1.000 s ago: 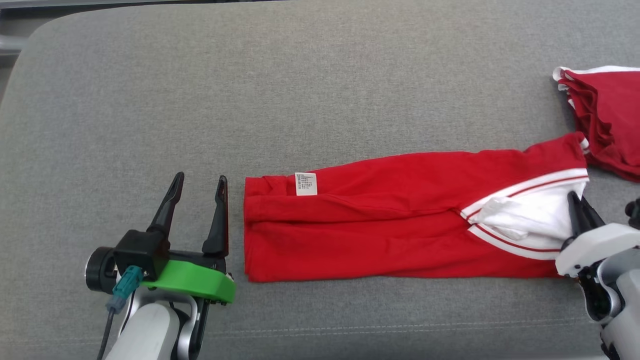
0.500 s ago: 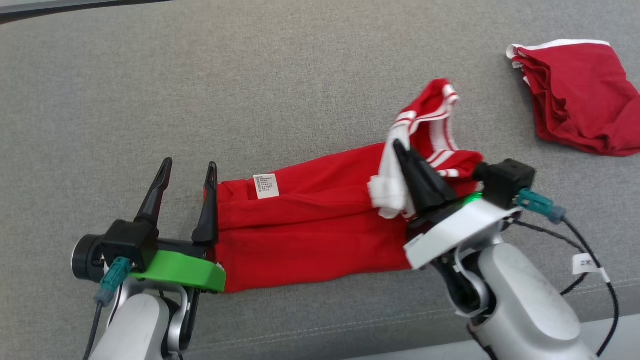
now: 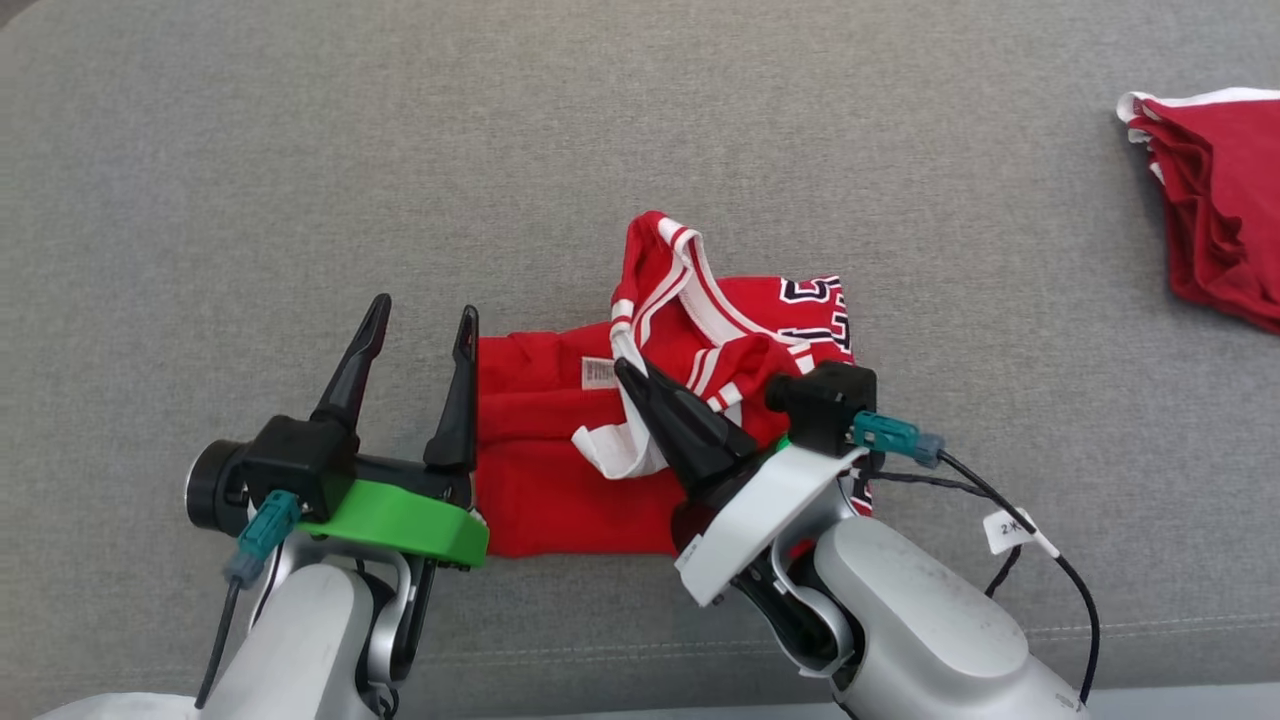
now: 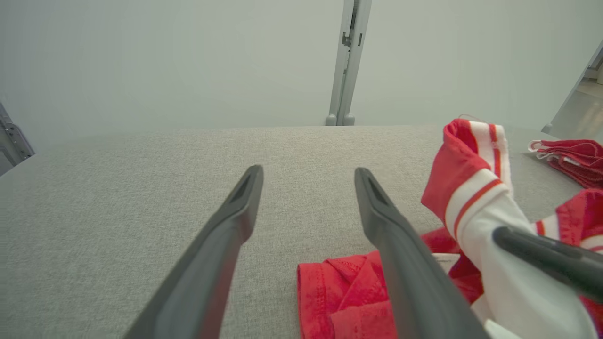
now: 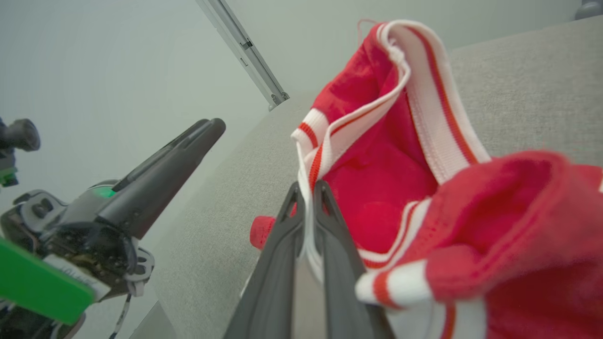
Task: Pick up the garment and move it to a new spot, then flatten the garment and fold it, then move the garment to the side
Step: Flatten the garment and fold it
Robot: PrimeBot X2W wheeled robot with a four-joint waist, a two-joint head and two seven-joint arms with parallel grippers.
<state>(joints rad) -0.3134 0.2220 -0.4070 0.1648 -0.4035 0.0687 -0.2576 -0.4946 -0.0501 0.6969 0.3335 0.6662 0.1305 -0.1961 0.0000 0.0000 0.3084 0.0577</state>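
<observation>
Finding: the right gripper [image 3: 628, 372] is clenched on the white-and-red striped trim [image 3: 603, 452] of the red garment [image 3: 545, 500] — the right wrist view confirms the band pinched between both fingers [image 5: 275, 273]. A second ago this end lay stretched flat, far out to the right. It now stands lifted and carried over the garment's middle, so the cloth is doubled on itself and printed lettering [image 3: 815, 300] faces up. The head camera has also shifted, so the apparent drift of the second red garment [image 3: 1220, 200] at far right is no move. The left gripper [image 3: 424, 312] remains released, jaws spread, just beside the hem edge on the grey cushion [image 3: 300, 150], holding nothing. Assessment: the fold is under way, not finished — the held end needs laying down near the hem, then letting go.
</observation>
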